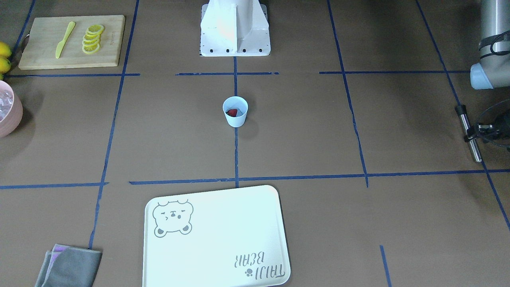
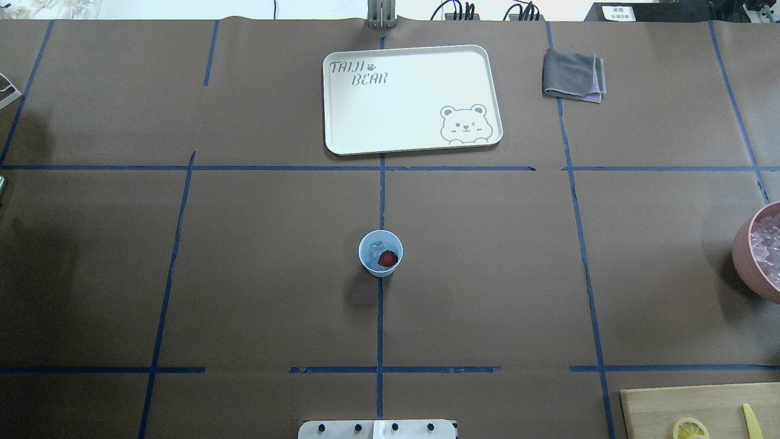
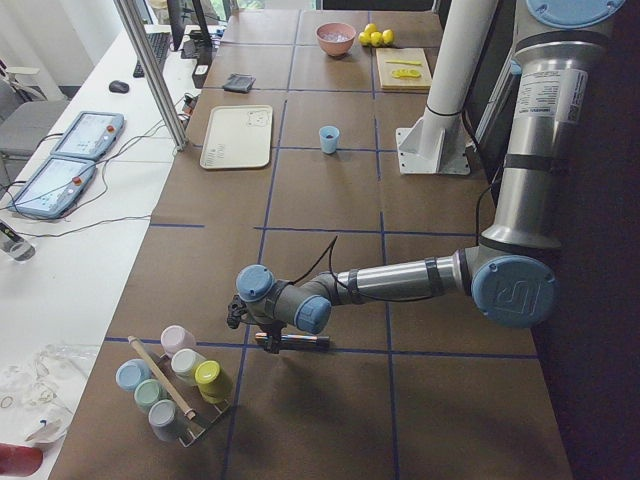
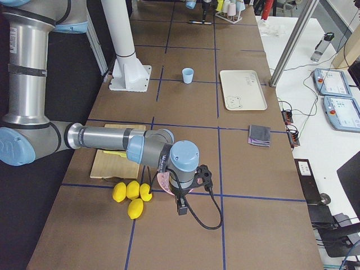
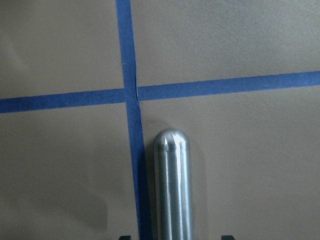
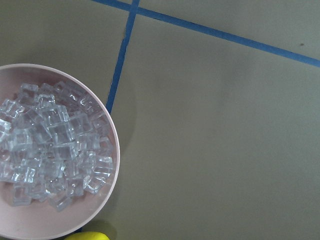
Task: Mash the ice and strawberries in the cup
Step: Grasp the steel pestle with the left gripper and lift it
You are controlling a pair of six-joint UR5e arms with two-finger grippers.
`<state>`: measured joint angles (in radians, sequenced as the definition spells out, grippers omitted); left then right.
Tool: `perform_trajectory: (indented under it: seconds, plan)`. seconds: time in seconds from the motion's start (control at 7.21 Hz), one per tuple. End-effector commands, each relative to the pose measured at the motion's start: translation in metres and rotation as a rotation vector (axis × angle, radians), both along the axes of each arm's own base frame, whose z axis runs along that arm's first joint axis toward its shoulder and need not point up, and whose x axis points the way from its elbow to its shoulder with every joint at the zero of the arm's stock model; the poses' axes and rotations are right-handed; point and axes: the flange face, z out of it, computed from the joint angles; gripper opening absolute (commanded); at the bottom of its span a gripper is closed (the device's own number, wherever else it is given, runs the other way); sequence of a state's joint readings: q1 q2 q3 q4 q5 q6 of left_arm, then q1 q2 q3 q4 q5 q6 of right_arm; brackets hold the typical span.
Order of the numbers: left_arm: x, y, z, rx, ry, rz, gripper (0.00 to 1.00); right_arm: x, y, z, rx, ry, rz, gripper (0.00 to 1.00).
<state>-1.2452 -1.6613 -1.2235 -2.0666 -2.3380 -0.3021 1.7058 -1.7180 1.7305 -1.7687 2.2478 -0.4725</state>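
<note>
The light-blue cup (image 1: 235,115) stands upright at the table's middle, also in the overhead view (image 2: 367,259). Inside lie a red strawberry (image 2: 387,259) and a clear ice cube (image 2: 377,247). My left gripper (image 1: 471,133) is far off at the table's left end. Its jaws straddle a metal rod (image 5: 171,185) low over the table, with gaps on both sides, so it looks open. My right gripper (image 4: 181,206) hovers over a pink bowl (image 6: 114,150) full of ice (image 6: 50,145). It shows only in the exterior right view, so I cannot tell its state.
A white bear tray (image 2: 341,131) lies beyond the cup, with a grey cloth (image 2: 573,74) beside it. A cutting board (image 1: 40,56) holds lemon slices and a yellow knife. Whole lemons (image 4: 130,194) lie by the bowl. A rack of coloured cups (image 3: 170,385) stands near the left gripper.
</note>
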Motion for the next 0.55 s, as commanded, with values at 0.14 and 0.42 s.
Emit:
perform_trajectory:
  seconds: [0.14,0.42]
  plan:
    - [0.001,-0.0012,0.0038,-0.007,-0.003,0.001,0.67,0.0,0.0,0.0001,0.0,0.001,0.0,1.0]
    - [0.0009,-0.0008,0.0054,-0.012,-0.004,-0.001,0.57,0.0,0.0,0.0001,0.0,0.001,0.0,1.0]
